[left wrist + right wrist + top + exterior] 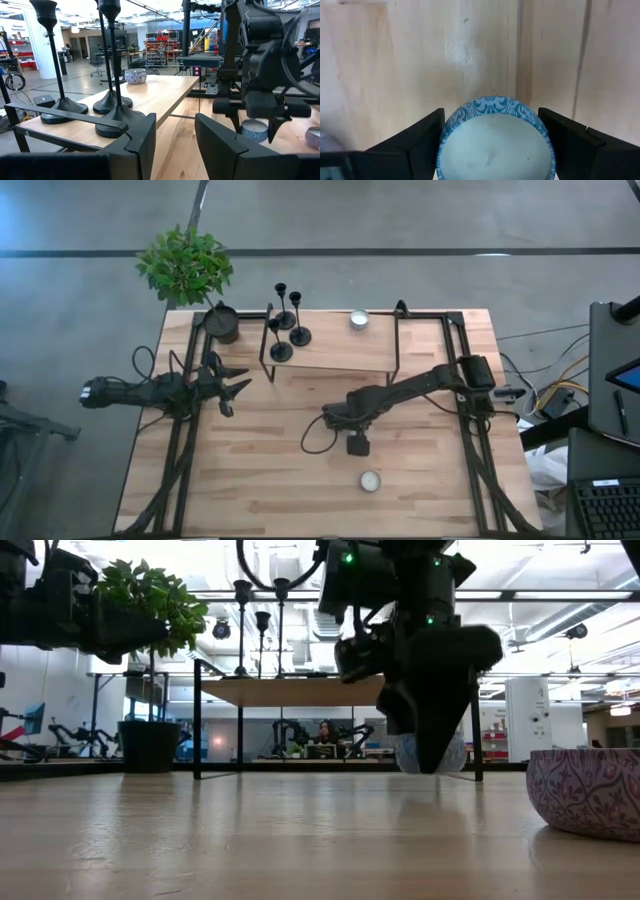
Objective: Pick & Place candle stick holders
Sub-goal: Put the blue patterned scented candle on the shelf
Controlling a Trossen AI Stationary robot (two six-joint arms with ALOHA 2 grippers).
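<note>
Three black candlesticks (pixel 289 335) stand on their round bases on a raised wooden shelf (pixel 340 352) at the far side, with a silvery tealight cup (pixel 359 319) beside them. A second cup (pixel 370 480) rests on the table near the front. My right gripper (pixel 357 444) hangs over the table's middle, pointing down, shut on a third, blue-patterned cup (pixel 495 142). My left gripper (pixel 235 385) waits open at the table's left, level, aimed at the shelf. My right gripper pinches the blue-patterned cup by two opposite sides of its round wall (pixel 446 131), one finger (pixel 415 142) on each side. The fingers come from above, pointing down. The cup sits upright, mouth up, and seems to hang just clear of the table (pixel 254 131).
A potted plant (pixel 221 323) stands at the shelf's far left corner. The shelf's thin black legs (pixel 397 345) stand behind my right gripper. Black frame rails (pixel 480 450) run along both table sides. Bare wood lies between the shelf and the front cup.
</note>
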